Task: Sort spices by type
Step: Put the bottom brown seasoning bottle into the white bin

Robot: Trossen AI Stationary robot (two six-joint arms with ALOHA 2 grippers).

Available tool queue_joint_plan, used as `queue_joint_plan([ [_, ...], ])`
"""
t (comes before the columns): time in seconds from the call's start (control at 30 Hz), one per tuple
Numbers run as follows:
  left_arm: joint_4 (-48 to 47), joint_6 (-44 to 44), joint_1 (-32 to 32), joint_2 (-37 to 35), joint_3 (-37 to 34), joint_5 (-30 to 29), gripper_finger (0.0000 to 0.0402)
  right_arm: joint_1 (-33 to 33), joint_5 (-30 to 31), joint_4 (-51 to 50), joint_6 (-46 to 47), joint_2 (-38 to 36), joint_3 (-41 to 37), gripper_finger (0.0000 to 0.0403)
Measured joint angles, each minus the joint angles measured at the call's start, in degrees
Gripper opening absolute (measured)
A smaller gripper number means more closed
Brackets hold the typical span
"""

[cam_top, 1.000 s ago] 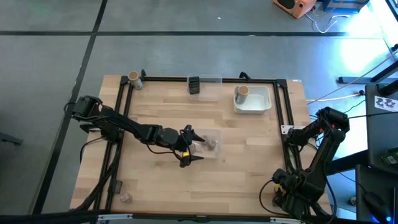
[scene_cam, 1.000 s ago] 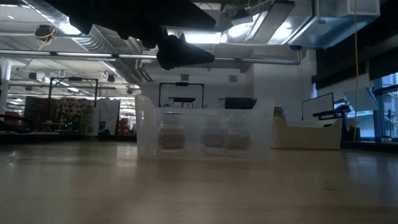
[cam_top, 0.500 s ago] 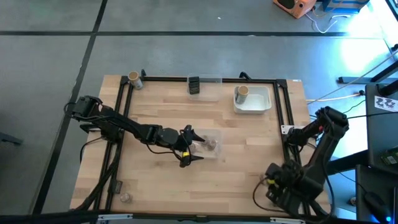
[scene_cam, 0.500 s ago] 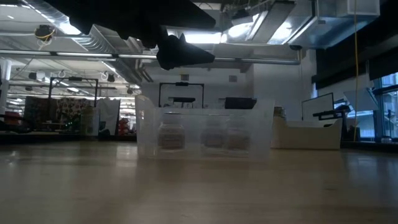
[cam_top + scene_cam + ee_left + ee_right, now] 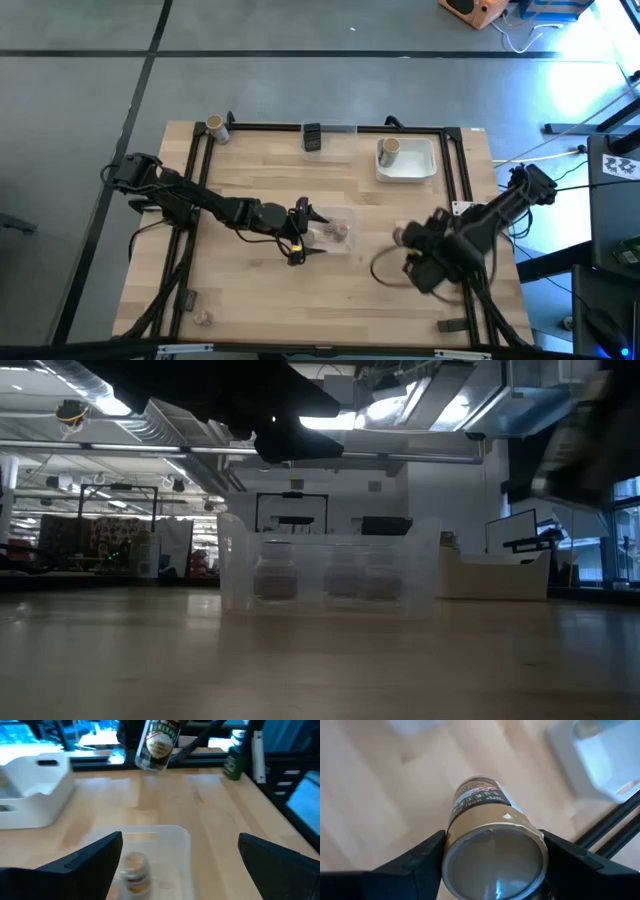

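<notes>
While the right claw [image 5: 492, 870] is clamped on a round tan-topped spice jar [image 5: 487, 832], fingers pressed on both sides of its lid, it holds it off the wooden desk [image 5: 400, 300] at mid-right, near the white rectangular tray [image 5: 420, 170]. Jar shows a dark printed label, body tilted. Left claw [image 5: 303, 233] hangs wide apart, empty, over the clear plastic bin [image 5: 335, 232] at desk centre holding small grey-brown jars [image 5: 275, 578].
</notes>
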Motion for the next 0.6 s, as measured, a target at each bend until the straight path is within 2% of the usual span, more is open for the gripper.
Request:
queue_joint_plan([
  [0.17,-6.4,2.0,1.8,-4.2,0.0,-1.6,0.0379,-8.0,3.4,0.1,-8.1,-4.1,0.0,0.0279],
  [0.4,-15.8,3.2,4.4,-9.9,0.0,-2.0,0.0379,-22.0,4.2,0.0,-19.9,-8.9,0.0,0.0279],
  [0.6,-21.2,5.3,6.5,-12.7,0.0,-2.9,0.0379,-34.3,4.2,0.1,-30.3,-9.9,0.0,0.0279],
])
